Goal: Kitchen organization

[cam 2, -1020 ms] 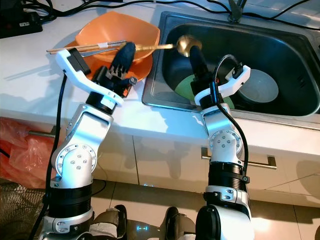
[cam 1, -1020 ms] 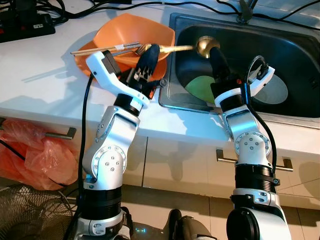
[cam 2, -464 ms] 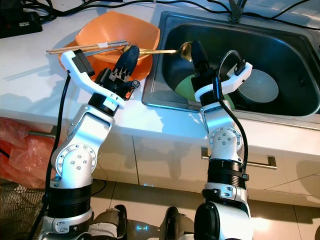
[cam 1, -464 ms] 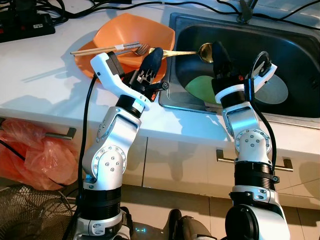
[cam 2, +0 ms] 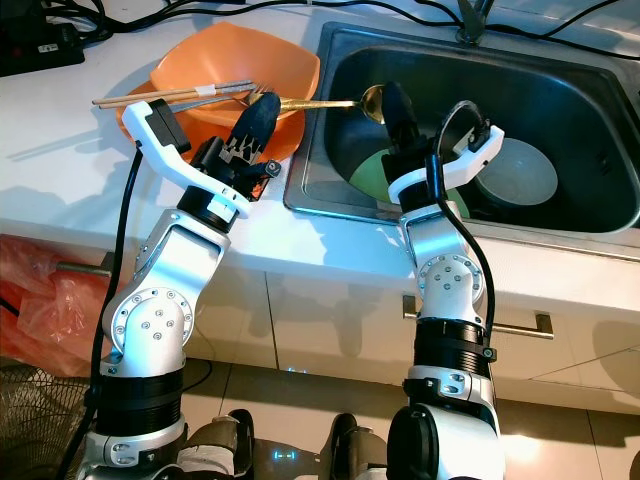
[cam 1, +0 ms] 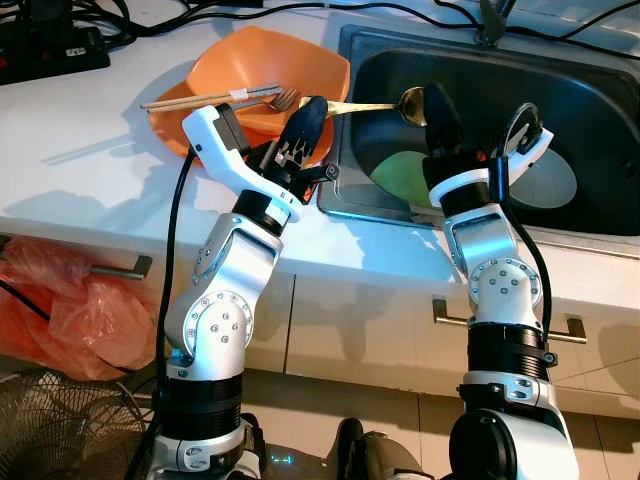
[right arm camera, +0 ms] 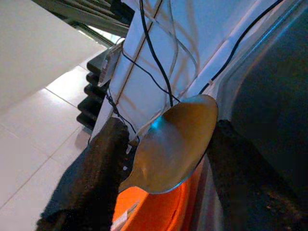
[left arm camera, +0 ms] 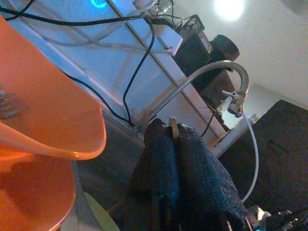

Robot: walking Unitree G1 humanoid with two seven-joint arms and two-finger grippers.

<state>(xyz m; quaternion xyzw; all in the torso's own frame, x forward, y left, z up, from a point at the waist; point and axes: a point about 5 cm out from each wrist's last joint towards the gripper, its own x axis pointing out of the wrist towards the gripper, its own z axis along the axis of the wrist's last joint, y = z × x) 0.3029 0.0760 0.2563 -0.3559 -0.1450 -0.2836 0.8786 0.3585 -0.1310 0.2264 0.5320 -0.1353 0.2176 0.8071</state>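
Left gripper [cam 1: 308, 112] pinches the spoon [cam 1: 385, 103] handle over the bowl [cam 1: 250, 85]; right wrist view shows right gripper [right arm camera: 166, 144] spread around its scoop

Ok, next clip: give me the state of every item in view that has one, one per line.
left gripper: shut on the gold spoon's handle.
right gripper: open, fingers either side of the spoon bowl.
gold spoon: held level, spanning from orange bowl to sink.
orange bowl: upright on the counter, holding chopsticks and a fork.
green plate: lying flat in the sink.
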